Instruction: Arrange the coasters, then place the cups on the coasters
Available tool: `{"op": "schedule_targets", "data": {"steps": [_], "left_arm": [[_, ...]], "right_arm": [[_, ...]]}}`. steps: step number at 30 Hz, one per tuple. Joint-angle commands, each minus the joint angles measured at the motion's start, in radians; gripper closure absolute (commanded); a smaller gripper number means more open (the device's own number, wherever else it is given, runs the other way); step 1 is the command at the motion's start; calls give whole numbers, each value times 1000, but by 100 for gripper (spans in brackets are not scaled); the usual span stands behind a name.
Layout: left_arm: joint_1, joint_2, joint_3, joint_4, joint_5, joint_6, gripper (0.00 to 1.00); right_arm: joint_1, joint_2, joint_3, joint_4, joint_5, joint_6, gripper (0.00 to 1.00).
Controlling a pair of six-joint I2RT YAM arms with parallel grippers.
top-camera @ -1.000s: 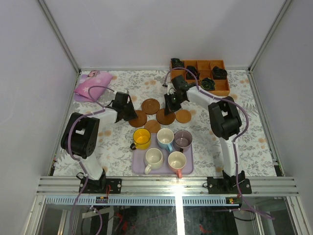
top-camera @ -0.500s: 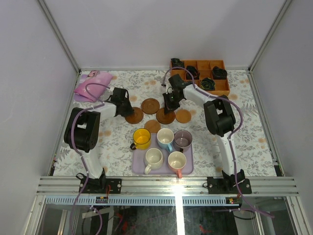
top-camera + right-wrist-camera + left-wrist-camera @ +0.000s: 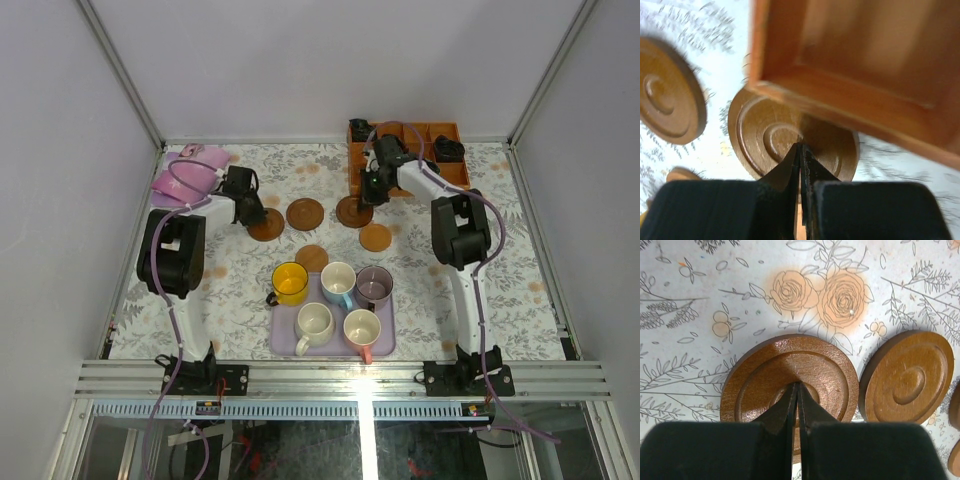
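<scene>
Five coasters and five cups counted in the overhead view, taking 12 o'clock as the far table edge.

Coasters, left to right:
- leftmost coaster (image 3: pixel 790 377): dark and ringed, directly under the left gripper (image 3: pixel 797 388)
- second coaster (image 3: pixel 305 213): at 3 o'clock of the first, just beside it and free
- near tan coaster (image 3: pixel 312 257): at 6 o'clock of the second
- fourth coaster (image 3: pixel 785 142): dark and ringed, directly under the right gripper (image 3: pixel 801 148)
- right tan coaster (image 3: pixel 375 237): at 5 o'clock of the fourth

Fingers: both pairs are pinched fully shut and grasp nothing. Each pair of tips rests on its disc's top face, close to the centre ring.

Key relation: each working disc sits straight below the tips, not off to a side. The discs are round, so there is no long axis to line up with. My reading is that any move now is a press-and-slide.

The fourth coaster lies just beside the near left corner of the compartment box (image 3: pixel 458 186). Whether they touch, I cannot tell. A slide toward 12 o'clock would likely jam there.

The second coaster lies between the two arms. The right tan coaster is nearer the right arm.

Cups, left to right: yellow cup (image 3: pixel 291 283), cream cup (image 3: pixel 315 324), light blue cup (image 3: pixel 338 280), pink cup (image 3: pixel 361 330), greyish-purple cup (image 3: pixel 374 286). All stand upright on the lavender tray (image 3: pixel 282 342), at 6 o'clock of the coasters. None is on a coaster yet.
</scene>
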Motion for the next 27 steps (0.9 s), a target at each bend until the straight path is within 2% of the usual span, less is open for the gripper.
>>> {"op": "schedule_targets", "data": {"steps": [1, 16, 27], "left_arm": [[26, 47, 35, -66, -69, 23, 100], [39, 79, 88, -87, -57, 56, 100], [40, 100, 139, -97, -86, 71, 100]], "right_arm": [[-73, 0, -34, 20, 127, 11, 100], [-224, -191, -398, 142, 241, 59, 100], [-282, -299, -525, 153, 321, 101, 100]]}}
